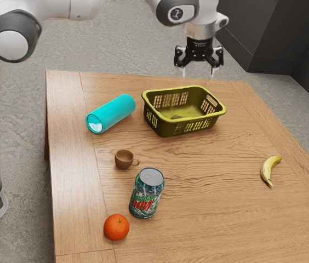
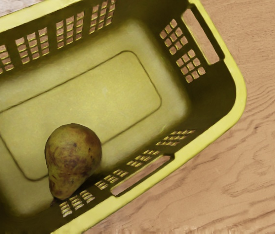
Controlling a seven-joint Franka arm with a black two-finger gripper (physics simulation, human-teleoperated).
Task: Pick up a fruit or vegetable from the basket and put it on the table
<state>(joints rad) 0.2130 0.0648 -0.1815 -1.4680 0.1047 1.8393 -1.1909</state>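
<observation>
One orange [image 1: 116, 227] sits nearest, toward the table [image 1: 209, 219] edge at the exterior view's left, a soda can [image 1: 147, 194] just beside it. Beyond are a banana [image 1: 268, 170] near the opposite edge and a brown cup [image 1: 124, 159]. Farther, a turquoise cylinder [image 1: 112, 113] lies beside the basket [image 1: 184, 129], where a pear [image 2: 74, 156] rests by a long wall. The gripper [image 1: 198, 72] hangs higher, fingers wide apart.

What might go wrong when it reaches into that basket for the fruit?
The pear lies close to one long wall of the basket, so the hand might bump the rim going down, or catch the wall and drag the basket. The pear's rounded, tapering shape might also let it slip or roll as the hand closes.
</observation>
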